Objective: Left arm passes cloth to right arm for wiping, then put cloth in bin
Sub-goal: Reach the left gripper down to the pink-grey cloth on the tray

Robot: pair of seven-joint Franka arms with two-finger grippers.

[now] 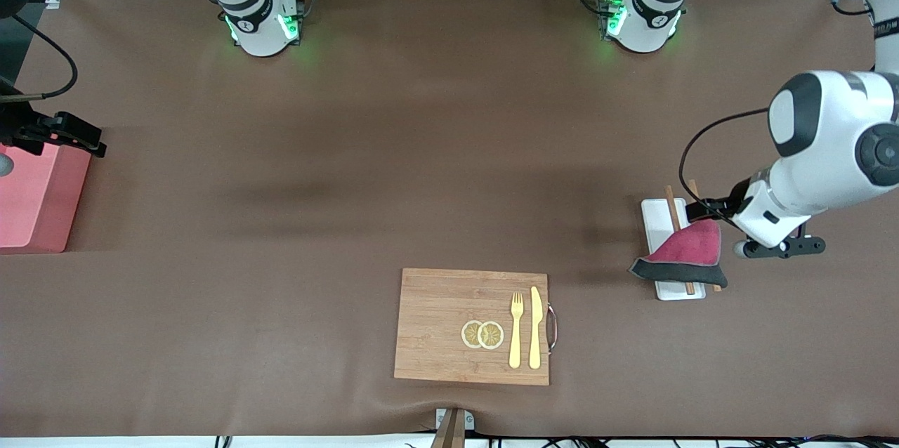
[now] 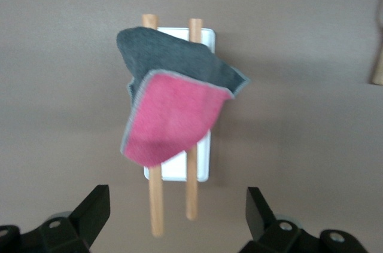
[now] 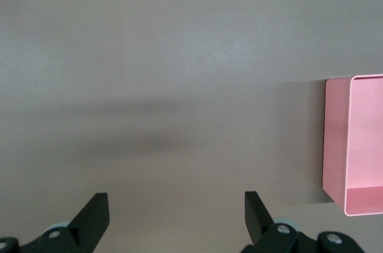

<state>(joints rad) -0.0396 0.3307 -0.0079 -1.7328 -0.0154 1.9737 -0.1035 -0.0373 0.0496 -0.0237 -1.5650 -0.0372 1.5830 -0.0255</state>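
While both tools (image 2: 173, 217) (image 3: 173, 217) gape empty, one cloth (image 1: 685, 251) (folded) drapes two chopsticks (image 2: 157, 205).

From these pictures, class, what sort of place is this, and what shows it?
Probably a robotics lab staged as a kitchen: a wooden board with fork and knife, a cloth on a chopstick tray, cabling along the table's edge.

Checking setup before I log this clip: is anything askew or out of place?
Yes: the cloth lies crumpled across the white tray and its chopsticks, one corner folded over to show its grey back. The rest looks tidy.
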